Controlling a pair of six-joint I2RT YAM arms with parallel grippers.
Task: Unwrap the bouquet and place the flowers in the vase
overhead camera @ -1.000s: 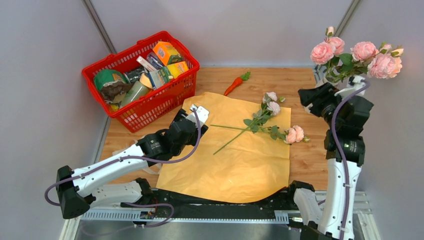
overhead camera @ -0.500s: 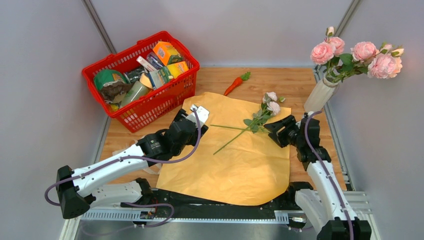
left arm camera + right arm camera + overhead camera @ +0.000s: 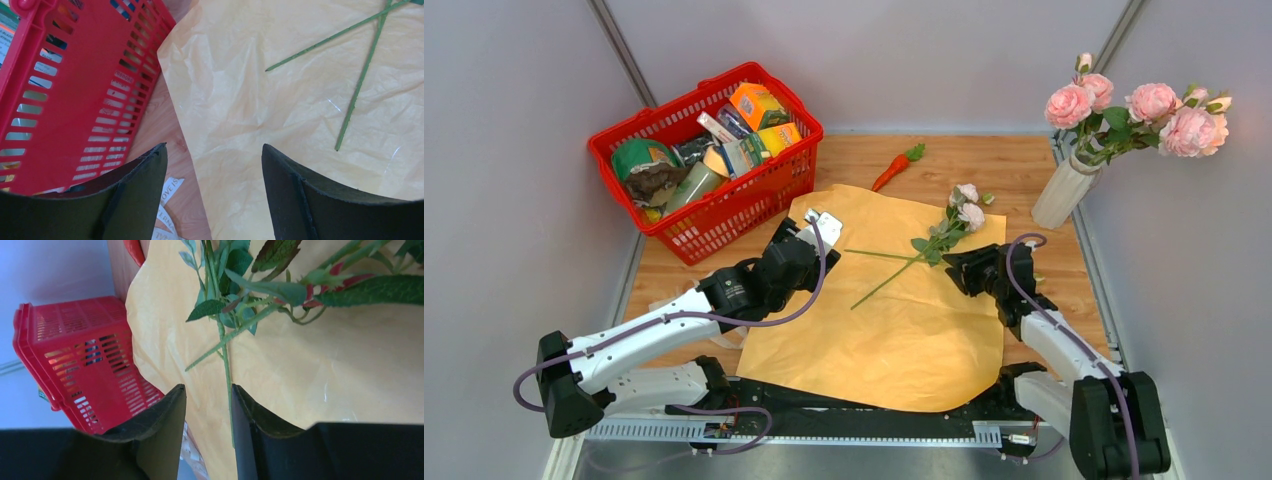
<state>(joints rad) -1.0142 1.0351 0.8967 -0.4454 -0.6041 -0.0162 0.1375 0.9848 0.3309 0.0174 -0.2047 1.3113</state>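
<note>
Because unwrapped and laid flat, wrapping paper (image 3: 894, 320): tan side up, mid-table, serving as a mat under what remains.
flowers (image 3: 1124, 110): most pink blooms standing in the vase (image 3: 1059, 195), far right corner, out of the arms' way.
loose stems (image 3: 929, 245): two, crossed on the paper right of centre; pale blooms (image 3: 966, 205) toward the far edge, second head hidden under the right arm.
right gripper (image 3: 951, 265): low on the paper at the leafy crossing, reaching in from near right; placed there likely for a hold near the leaves, against sliding along the thin stalk.
right jaws: half-spread, one stem (image 3: 226, 365) running between the pads, close against one pad (image 3: 250, 415), gap visible on the other side; not pinched by the look of it.
left gripper (image 3: 214, 146): spread wide, holding nothing, parked at the far-left edge of the paper just beside the red basket (image 3: 724, 215); probably just waiting there, raised clear of the sheet.
step: closing on the next stem for transfer to the vase.
progress: well past halfway, two stems to go.
risk: lifting both crossed stems at once; snagging on leaves; crowded vase neck.
clutter: toy carrot (image 3: 892, 172) beyond the paper's far edge, not part of the job.
</note>
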